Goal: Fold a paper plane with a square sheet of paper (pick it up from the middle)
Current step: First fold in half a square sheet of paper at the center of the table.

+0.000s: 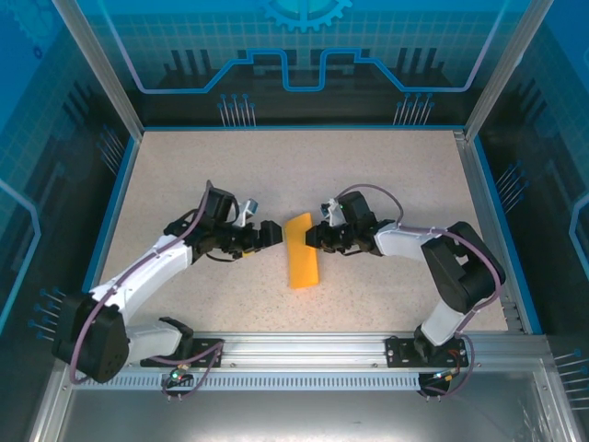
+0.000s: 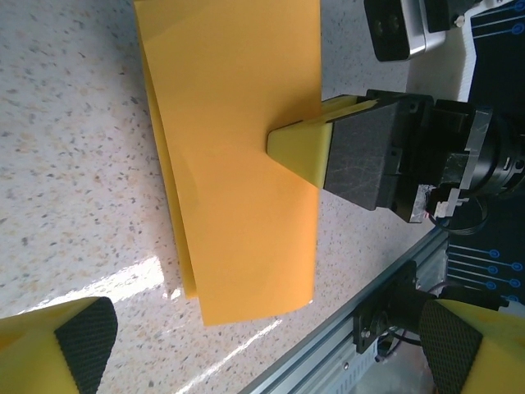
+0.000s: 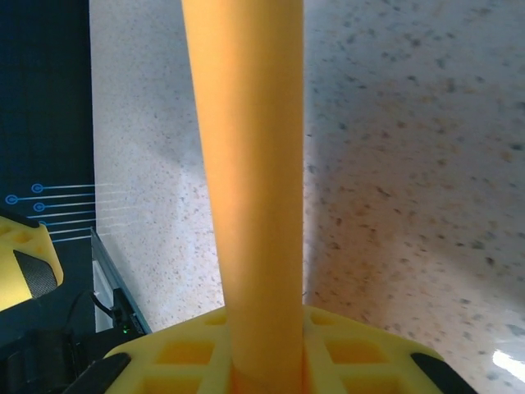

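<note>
Paper [image 1: 302, 250] on speckled tbl [image 1: 276, 175], blue walls [image 1: 304, 55]

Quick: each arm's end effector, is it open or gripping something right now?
Left end effector: open, holding nothing.
Right end effector: closed on the edge of the folded orange-yellow paper.

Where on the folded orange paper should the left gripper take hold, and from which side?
Take the folded paper by its left long edge, near the middle, coming from the left, opposite the right gripper, which pinches the right edge. Its layers end there, slightly offset, so the open left gripper could probably close over both.
</note>
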Controlling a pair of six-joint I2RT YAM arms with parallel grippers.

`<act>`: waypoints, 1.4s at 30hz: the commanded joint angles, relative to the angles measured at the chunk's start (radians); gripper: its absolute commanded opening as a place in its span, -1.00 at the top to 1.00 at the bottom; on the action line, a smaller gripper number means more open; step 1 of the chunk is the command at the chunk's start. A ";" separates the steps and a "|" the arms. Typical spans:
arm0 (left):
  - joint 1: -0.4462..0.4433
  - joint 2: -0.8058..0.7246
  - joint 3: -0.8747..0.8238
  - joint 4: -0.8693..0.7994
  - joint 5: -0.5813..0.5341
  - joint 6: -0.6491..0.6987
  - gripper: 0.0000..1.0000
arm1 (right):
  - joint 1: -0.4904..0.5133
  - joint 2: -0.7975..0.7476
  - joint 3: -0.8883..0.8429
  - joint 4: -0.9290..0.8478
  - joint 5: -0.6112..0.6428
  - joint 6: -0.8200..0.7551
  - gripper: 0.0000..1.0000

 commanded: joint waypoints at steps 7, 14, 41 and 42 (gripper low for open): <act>-0.071 0.115 -0.005 0.182 -0.042 -0.075 -0.97 | -0.054 0.051 -0.038 0.002 -0.042 -0.078 0.56; -0.110 0.193 -0.009 0.257 -0.054 -0.107 -0.93 | -0.062 0.085 -0.049 0.015 -0.022 -0.071 0.55; -0.189 0.415 0.052 0.327 -0.163 -0.161 -0.27 | -0.067 0.116 -0.078 0.044 0.029 0.001 0.47; -0.190 0.419 0.051 0.333 -0.163 -0.164 -0.26 | -0.068 0.117 -0.077 0.044 0.031 0.002 0.47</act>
